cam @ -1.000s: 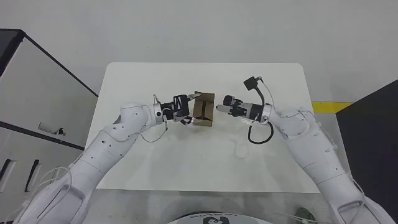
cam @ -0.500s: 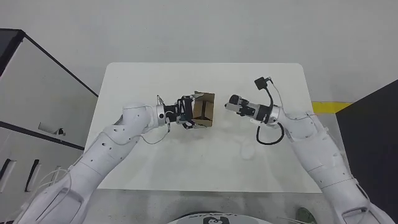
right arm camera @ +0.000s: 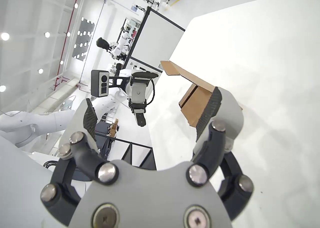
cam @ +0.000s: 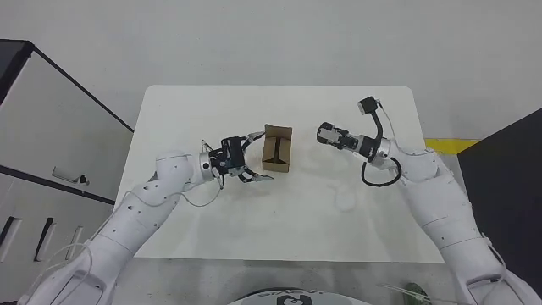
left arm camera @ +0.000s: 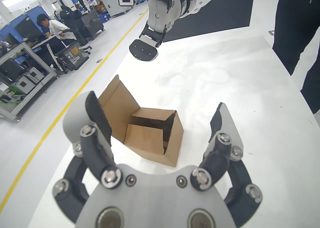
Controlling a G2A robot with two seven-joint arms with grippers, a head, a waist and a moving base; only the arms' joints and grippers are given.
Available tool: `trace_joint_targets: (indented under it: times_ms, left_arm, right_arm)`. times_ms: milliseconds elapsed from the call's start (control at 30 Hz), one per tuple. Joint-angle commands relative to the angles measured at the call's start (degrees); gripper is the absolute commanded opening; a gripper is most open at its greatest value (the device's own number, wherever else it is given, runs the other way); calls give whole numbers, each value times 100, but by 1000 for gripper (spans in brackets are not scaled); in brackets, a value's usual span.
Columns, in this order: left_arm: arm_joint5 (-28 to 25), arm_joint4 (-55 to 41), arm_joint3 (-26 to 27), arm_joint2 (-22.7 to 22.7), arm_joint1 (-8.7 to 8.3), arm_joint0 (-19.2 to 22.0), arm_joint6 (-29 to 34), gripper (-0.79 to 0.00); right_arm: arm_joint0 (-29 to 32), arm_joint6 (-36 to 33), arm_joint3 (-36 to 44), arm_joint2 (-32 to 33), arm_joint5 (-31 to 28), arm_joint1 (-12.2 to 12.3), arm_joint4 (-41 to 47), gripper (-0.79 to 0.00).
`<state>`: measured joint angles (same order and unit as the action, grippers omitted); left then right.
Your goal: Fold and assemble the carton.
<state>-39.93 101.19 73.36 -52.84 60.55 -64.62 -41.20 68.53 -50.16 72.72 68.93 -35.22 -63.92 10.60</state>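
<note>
Jaws on both arms are released and hold nothing. The left gripper [cam: 261,157] is spread wide just beside the carton [cam: 278,149], facing its left side, and the right gripper [cam: 322,133] is parted and stands apart on the opposite side. The carton sits near the middle of the counter [cam: 356,220], only partly formed: one long flap [left arm camera: 117,99] stands up and a shorter panel is folded inward. This looks like a pause between folds. The next move probably calls for one arm to steady the body while the other presses the raised flap down and tucks it, coming in squarely so the light card does not slide. Shadow hides the inside, so I cannot tell whether the far end is closed. In the right wrist view, that gripper itself covers part of the carton.
</note>
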Motion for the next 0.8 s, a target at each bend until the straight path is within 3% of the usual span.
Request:
trace_joint_targets:
  times_ms: [0,100,133,167,567,767]
  left_arm:
    - [48,-29,5,-6,2,-26,41,0]
    - [-58,-311,-21,-74,-16,-186,18,0]
    - [-94,-371,-57,-115,-32,-242,-35,-600]
    - [-114,-410,-96,-148,-47,-304,-58,-785]
    - [-217,-512,-200,-183,-80,-477,-119,-785]
    - [-402,-615,-360,85,-24,-600,350,-785]
  right_arm:
    - [39,77,27,-42,65,-12,65,0]
    - [14,-20,-77,-36,46,-12,316,0]
    - [10,-45,-99,-42,31,-14,371,0]
    - [-1,-78,-129,-38,17,-12,421,0]
    - [-77,-319,-270,-58,-13,-17,784,0]
    - [-3,-141,-175,-132,142,-34,772,0]
